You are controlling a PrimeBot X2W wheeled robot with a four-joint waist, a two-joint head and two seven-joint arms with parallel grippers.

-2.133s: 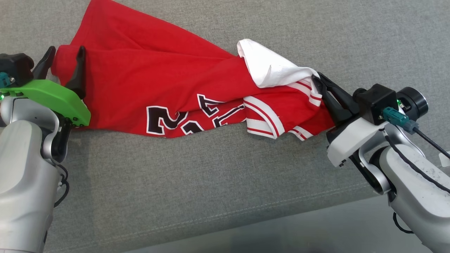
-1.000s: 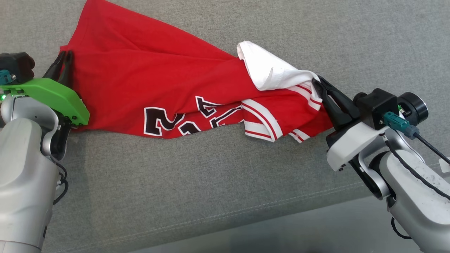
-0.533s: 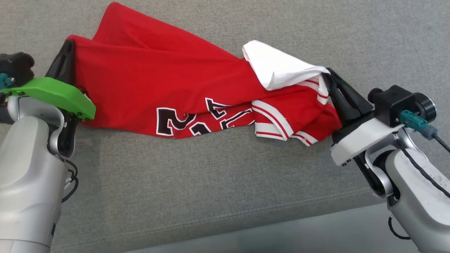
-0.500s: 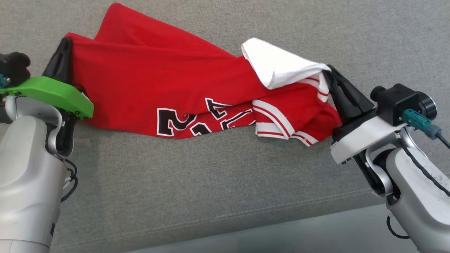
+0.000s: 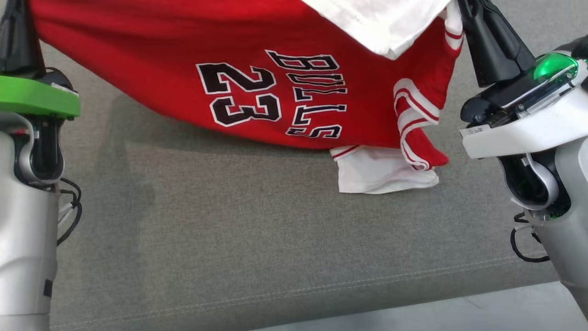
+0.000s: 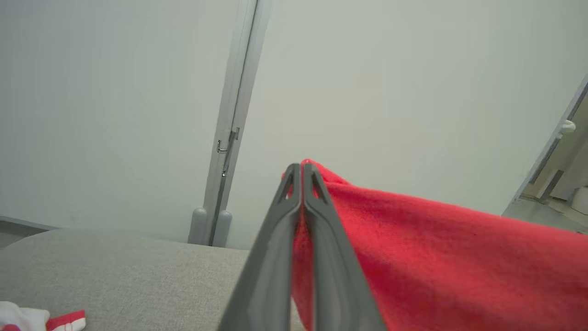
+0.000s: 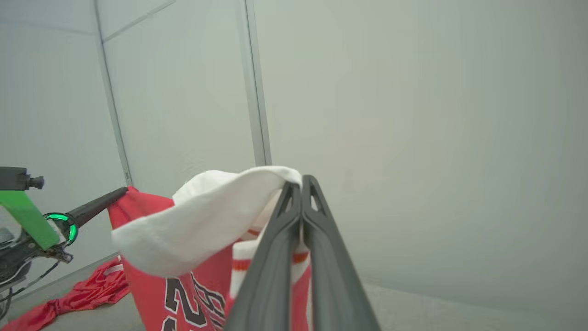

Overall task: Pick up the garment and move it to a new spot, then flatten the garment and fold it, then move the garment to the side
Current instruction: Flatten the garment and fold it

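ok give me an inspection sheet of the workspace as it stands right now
surface: grey fabric cushion, stitched seam near its front edge
job's things: red jersey printed BULLS 23, raised and stretched between both grippers; its white part hangs lowest, down at the cushion
clutter: red cloth low in the right wrist view; cannot tell whether it belongs to the jersey
grippers: left gripper shut on the jersey's red edge; right gripper shut on its white-trimmed end
cables: left cable loop and right cable loop, black, hanging by the arms, clear of the jersey
surroundings: pale wall, vertical grey frame
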